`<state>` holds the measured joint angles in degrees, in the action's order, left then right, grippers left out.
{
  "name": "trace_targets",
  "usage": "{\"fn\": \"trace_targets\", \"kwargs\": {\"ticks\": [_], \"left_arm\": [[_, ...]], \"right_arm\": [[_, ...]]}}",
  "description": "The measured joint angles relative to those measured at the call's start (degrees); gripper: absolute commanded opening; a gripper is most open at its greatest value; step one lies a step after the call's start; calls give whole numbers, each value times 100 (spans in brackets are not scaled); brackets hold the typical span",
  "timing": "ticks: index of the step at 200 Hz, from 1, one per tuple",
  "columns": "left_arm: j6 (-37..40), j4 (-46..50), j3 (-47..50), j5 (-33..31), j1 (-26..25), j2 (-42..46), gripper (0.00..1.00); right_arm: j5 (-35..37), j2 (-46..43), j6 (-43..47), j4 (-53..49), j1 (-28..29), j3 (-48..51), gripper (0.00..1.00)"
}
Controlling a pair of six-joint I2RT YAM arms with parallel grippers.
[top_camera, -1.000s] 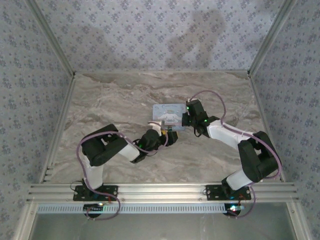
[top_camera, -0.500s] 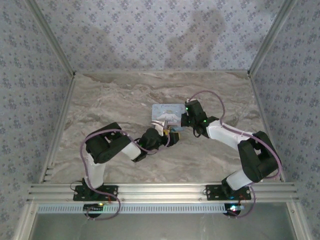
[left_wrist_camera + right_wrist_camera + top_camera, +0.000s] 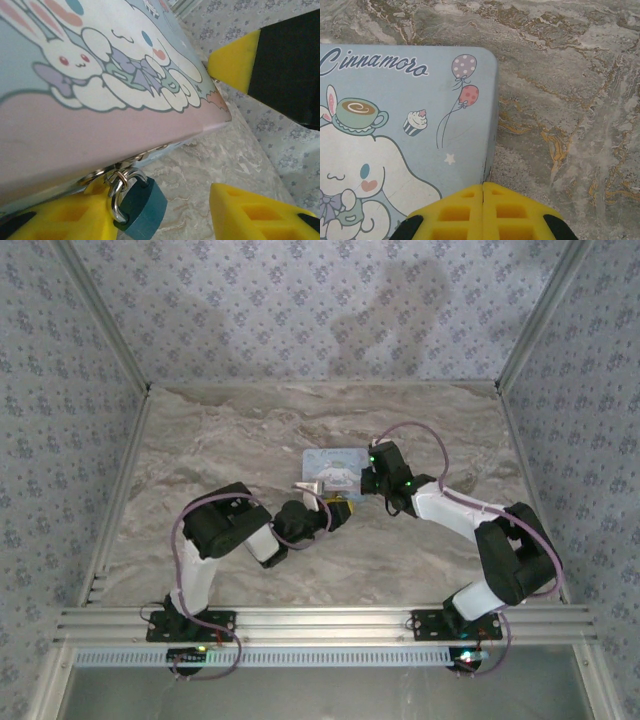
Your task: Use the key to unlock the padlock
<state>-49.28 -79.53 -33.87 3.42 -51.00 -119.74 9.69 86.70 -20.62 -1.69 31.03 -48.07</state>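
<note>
one padlock [image 3: 143,208], one tin [image 3: 410,95]

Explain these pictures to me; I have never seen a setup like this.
Two robot arms, the left arm and the right arm, are bolted at the near edge of a marbled table. One picture looks down from above; the other two come from a camera on each wrist. On the table lies a cartoon-printed box with a small teal padlock hanging at its clasp. The left gripper is open, with the padlock between its yellow fingers, not clamped. The right gripper is shut, fingers together at the box's edge.
</note>
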Motion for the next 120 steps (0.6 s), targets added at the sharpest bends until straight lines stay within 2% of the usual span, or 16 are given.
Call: {"fn": "trace_targets", "kwargs": {"ticks": [80,99,120], "left_arm": [[-481,-466,107,103,-33,-155,48],[-525,-485,107,109,-72,-155,57],[-638,-560,107,118,-170,-144,60]], "right_arm": [[48,0,-63,151,68,63,0],[61,0,-83,170,74,76,0],[61,0,-103,219,96,101,0]]}}
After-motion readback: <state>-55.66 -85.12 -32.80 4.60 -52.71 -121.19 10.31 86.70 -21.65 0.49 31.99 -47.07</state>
